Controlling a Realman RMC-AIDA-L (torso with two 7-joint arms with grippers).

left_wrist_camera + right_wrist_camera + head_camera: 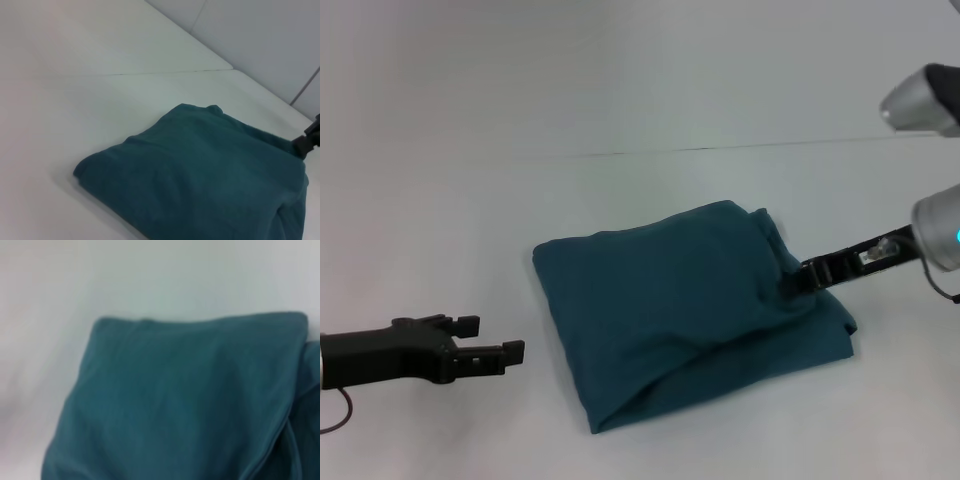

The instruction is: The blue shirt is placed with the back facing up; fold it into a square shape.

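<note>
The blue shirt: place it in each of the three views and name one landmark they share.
Head view: the blue shirt lies folded at centre, right gripper at its right edge, left gripper open, apart.
Left wrist view: lower right.
Right wrist view: fills the lower frame.
Shared landmark: the white table.

The folded cotton shirt (690, 310) was a plain dark teal-blue all over, with no print or pattern on any face that showed. The flat table surface (620, 90) under it was an even white, crossed by one thin dark seam line. The left gripper (492, 340) was matte black. The right gripper (800, 275) was black too, on a silver-grey arm with a small cyan light.
</note>
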